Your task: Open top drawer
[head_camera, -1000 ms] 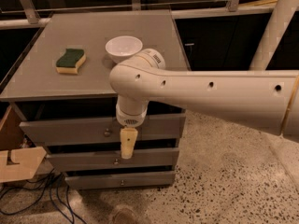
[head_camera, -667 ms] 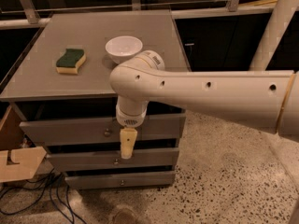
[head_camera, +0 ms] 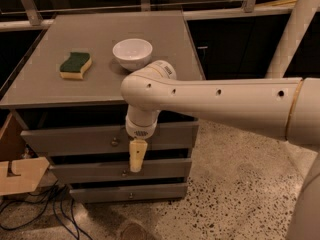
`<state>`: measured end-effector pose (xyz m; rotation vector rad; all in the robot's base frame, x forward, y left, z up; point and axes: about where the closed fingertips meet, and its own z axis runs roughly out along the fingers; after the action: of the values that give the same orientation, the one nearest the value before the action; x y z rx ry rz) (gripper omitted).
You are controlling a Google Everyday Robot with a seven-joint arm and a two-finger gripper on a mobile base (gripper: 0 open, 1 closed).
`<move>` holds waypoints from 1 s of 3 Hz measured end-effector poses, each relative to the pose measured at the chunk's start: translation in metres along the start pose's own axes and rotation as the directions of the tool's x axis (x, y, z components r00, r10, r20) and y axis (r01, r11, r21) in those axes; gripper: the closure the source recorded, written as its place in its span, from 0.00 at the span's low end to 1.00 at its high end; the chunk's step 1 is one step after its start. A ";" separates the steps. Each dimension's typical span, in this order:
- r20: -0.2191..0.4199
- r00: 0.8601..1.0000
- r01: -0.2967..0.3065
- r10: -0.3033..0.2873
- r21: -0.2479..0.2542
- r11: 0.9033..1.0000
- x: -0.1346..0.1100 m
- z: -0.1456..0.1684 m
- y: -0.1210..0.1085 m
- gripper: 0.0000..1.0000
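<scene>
Plainly, we have the gripper [head_camera: 135,156] hanging in front of the grey cabinet [head_camera: 100,34], pointing straight down from the wrist of the long white arm [head_camera: 215,101] that reaches in from the right. It sits just to the right of the small round knob [head_camera: 115,142] at the centre of the top drawer [head_camera: 70,140], and its pale tip dips past that panel's lower edge to overlap the slimmer middle drawer [head_camera: 85,171]. From this side-on angle we cannot tell whether the gripper is spread or pressed together, and we see nothing held in it. The top drawer itself lies directly under the tabletop, its tall front looking flush with the fronts below, so we judge it not yet pulled out. Our reading of the pose is that the arm has been brought low and forward to line up with the knob, the only purchase on that panel. The tip is beside and somewhat below it, though, so a small shift left and up seems needed before any pull. On top, a green-and-yellow sponge [head_camera: 75,65] and a white bowl [head_camera: 132,53] rest well back from the front edge, where a sliding drawer should not disturb them. The bottom drawer [head_camera: 150,190] is no part of the job.
</scene>
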<state>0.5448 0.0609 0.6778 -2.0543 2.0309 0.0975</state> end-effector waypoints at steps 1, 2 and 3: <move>0.004 1.000 -0.006 0.006 -0.018 1.000 0.001 0.012 -0.002 0.00; 0.013 1.000 -0.006 0.006 -0.043 0.999 0.002 0.034 -0.005 0.00; 0.015 1.000 0.002 -0.002 -0.046 0.999 0.000 0.040 -0.008 0.00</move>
<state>0.5579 0.0692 0.6405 -2.0762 2.0360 0.1609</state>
